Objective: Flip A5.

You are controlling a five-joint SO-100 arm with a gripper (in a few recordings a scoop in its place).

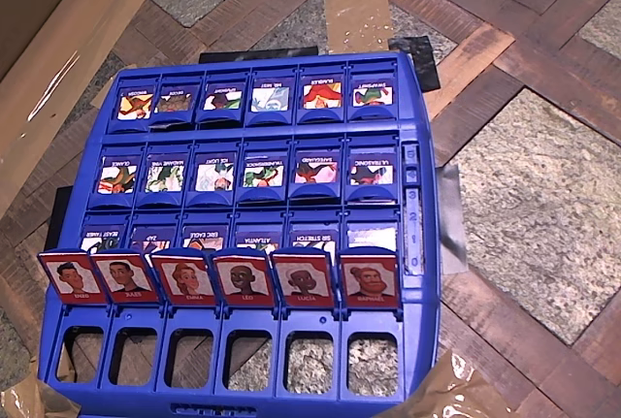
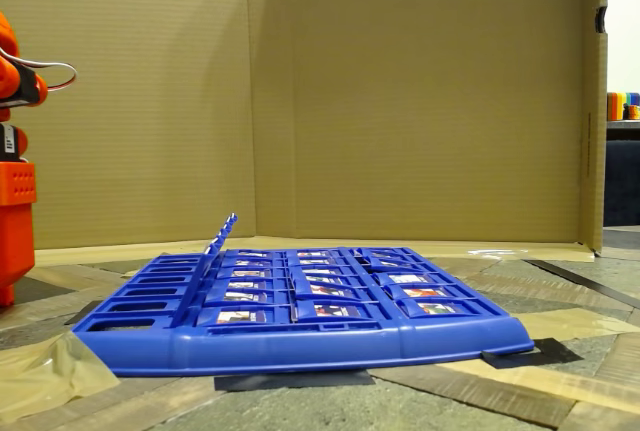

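Observation:
A5 [image 1: 369,278] is the red-framed tile at the right end of the board's nearest row in the overhead view. It stands upright and shows a pale, brown-haired moustached man above a name in white letters. Five other red tiles [image 1: 189,277] stand upright to its left in the same row. In the fixed view this raised row [image 2: 221,235] appears edge-on near the board's left end, and I cannot tell the tiles apart there. Part of the orange arm [image 2: 14,191] stands at the left edge of the fixed view, apart from the board.
The blue game board [image 1: 419,243] lies flat on a patterned floor, held by tape at its corners. Its other three rows of tiles [image 1: 262,171] lie flat, picture side up. A cardboard wall [image 2: 400,91] stands behind the board. Crumpled tape [image 2: 45,376] lies at the near left corner.

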